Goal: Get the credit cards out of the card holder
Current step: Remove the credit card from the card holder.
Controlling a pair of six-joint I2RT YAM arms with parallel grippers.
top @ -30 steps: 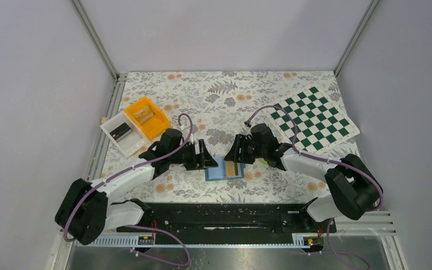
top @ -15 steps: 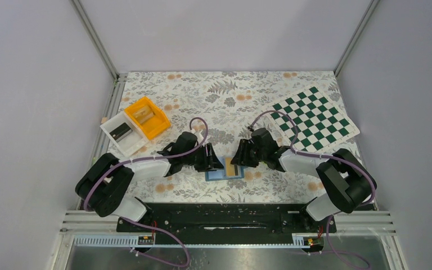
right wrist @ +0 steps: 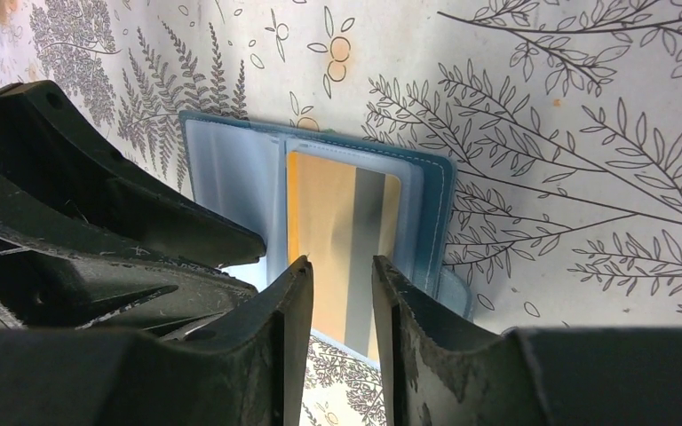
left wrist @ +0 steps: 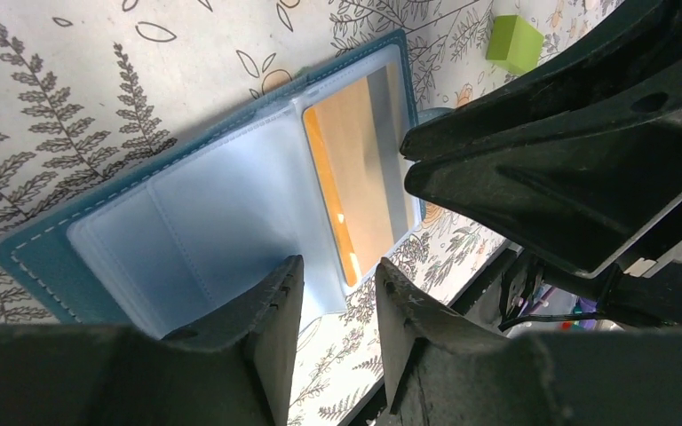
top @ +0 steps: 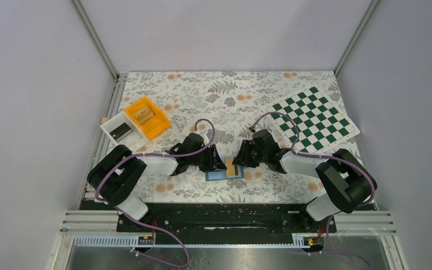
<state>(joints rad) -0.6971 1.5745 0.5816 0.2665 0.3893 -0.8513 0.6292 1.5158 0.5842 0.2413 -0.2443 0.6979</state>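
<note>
Far left, a white bin [top: 106, 128] and an orange bin [top: 160, 125] are sitting side by side. Both are rigid plastic, and the contents are too small to name.

The left pincer [left wrist: 337, 266] is hanging over the near edge of the card holder [left wrist: 213, 204]. Its fingers are slightly apart and nothing is visibly clamped.

The holder is lying open flat on the floral surface [top: 202, 95], mid-front between the arms. It has a teal stitched cover, soft-looking, with glossy clear pockets. The left pocket is showing only pale plastic.

An orange-tan card [right wrist: 337, 222], thin and stiff with a grey stripe, is sitting fully inside the right pocket.

The right pincer [right wrist: 342, 262] is hovering just over that card with a narrow gap, gripping nothing I can see.

So extraction looks barely started. This card is not yet out, and no loose cards are showing.

Further right are a lime cube [left wrist: 515, 43] and a green-white chequered mat [top: 315, 118].
</note>
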